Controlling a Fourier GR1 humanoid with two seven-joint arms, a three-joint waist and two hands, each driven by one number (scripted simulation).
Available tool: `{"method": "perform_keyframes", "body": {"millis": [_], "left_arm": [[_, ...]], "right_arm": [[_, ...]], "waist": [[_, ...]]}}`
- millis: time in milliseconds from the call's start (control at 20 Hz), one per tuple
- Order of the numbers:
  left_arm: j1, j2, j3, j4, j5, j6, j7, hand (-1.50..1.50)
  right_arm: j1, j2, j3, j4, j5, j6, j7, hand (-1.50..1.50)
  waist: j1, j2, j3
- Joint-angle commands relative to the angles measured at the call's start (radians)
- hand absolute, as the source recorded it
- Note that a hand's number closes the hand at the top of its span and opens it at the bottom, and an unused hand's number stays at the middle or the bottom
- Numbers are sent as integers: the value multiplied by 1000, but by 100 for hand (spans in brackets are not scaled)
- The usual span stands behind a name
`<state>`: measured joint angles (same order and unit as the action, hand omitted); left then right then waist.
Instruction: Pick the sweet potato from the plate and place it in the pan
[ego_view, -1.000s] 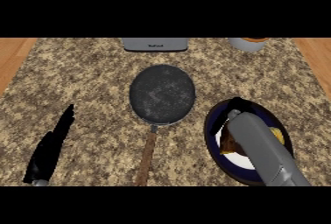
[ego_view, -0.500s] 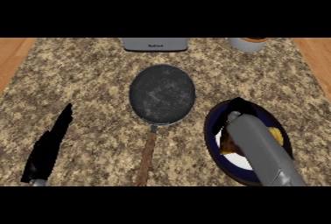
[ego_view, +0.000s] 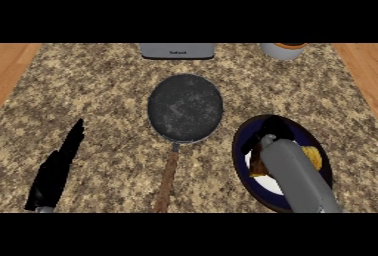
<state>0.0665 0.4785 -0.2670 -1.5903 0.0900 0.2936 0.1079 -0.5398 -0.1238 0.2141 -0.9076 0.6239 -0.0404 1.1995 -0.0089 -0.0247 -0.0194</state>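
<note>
The dark round pan (ego_view: 185, 107) lies mid-counter, its wooden handle (ego_view: 167, 177) pointing toward me. To its right sits a dark blue plate (ego_view: 238, 150) with a white centre. The orange sweet potato (ego_view: 314, 158) lies on the plate, mostly hidden under my grey right forearm. My right hand (ego_view: 271, 129) hangs over the plate's far half, black against the dark rim, just above or on the sweet potato; contact is hidden. My left hand (ego_view: 60, 162) rests open on the counter at the lower left, fingers straight and pointing away.
A grey appliance (ego_view: 177, 50) stands at the counter's far edge, centre. A pale container with an orange top (ego_view: 283, 50) stands at the far right. Wooden floor shows beyond both side edges of the granite counter (ego_view: 103, 90).
The right forearm has sunk very slightly lower over the plate. The left hand, pan and plate have not moved.
</note>
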Motion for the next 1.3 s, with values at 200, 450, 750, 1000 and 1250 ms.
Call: {"method": "perform_keyframes", "body": {"millis": [200, 450, 750, 1000, 1250], "left_arm": [[-8, 11, 27, 12, 11, -30, -1, 0], [24, 18, 30, -38, 0, -31, 16, 0], [1, -10, 36, 11, -6, -19, 0, 0], [1, -18, 19, -31, -39, -29, 29, 0], [16, -66, 11, 32, -61, -42, -43, 0]], "right_arm": [[82, -138, 123, -186, -74, 293, -383, 150], [187, -351, 129, -369, 59, 148, -529, 150], [81, -386, 134, -586, 175, -33, -641, 150], [53, -336, 139, -639, 224, -60, -657, 150], [-93, -185, 109, -511, 198, -63, -675, 150]], "waist": [[2, 18, 19], [-1, 17, 20], [-4, 17, 19], [11, 23, 20], [23, 26, 19]]}}
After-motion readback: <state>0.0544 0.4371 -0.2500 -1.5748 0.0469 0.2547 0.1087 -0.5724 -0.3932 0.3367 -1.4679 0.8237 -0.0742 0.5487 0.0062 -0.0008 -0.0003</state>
